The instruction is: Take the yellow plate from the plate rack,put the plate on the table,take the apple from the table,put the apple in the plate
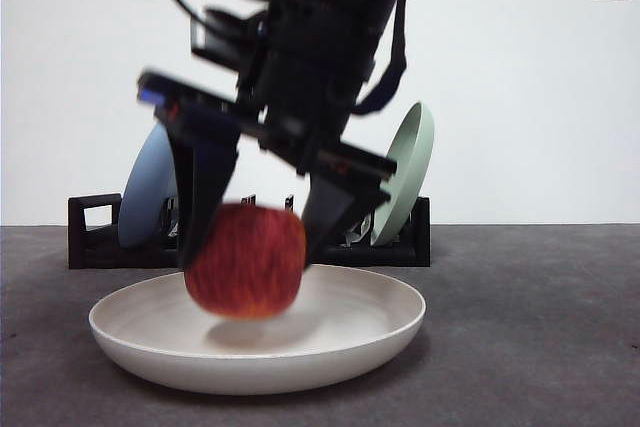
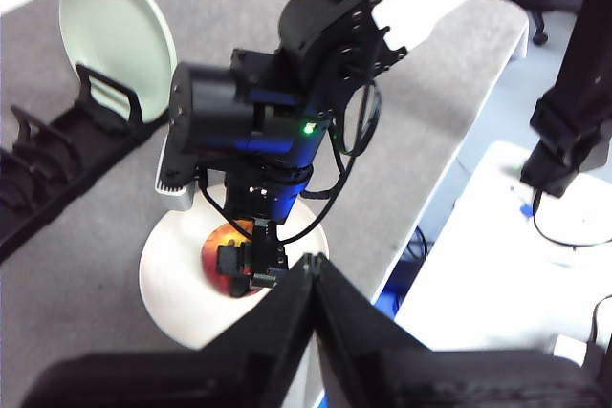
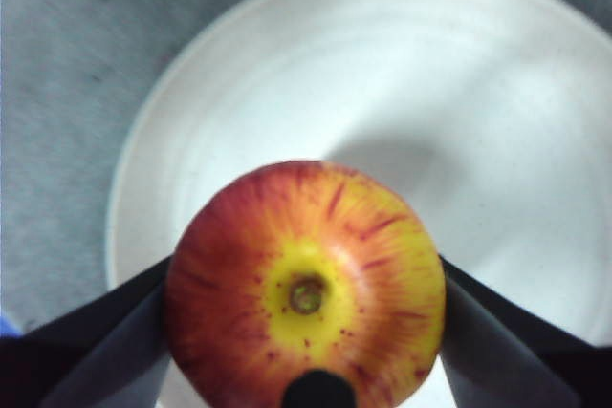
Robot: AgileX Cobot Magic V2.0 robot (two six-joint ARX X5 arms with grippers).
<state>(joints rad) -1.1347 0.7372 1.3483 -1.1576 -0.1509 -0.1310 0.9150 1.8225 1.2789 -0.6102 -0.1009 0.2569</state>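
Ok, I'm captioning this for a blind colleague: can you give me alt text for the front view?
The right gripper holds the red apple just above the yellow plate, which sits on the table. Behind stands the plate rack with a blue plate and a pale green plate.

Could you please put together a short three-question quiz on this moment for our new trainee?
1. True or false: the apple already rests on the yellow plate.
2. Which gripper holds the apple: A left, B right?
3. How many plates stand in the plate rack?

Key:
1. False; a shadow shows beneath it.
2. B, the right gripper; the left gripper waits shut.
3. Two: the blue plate and the pale green plate.
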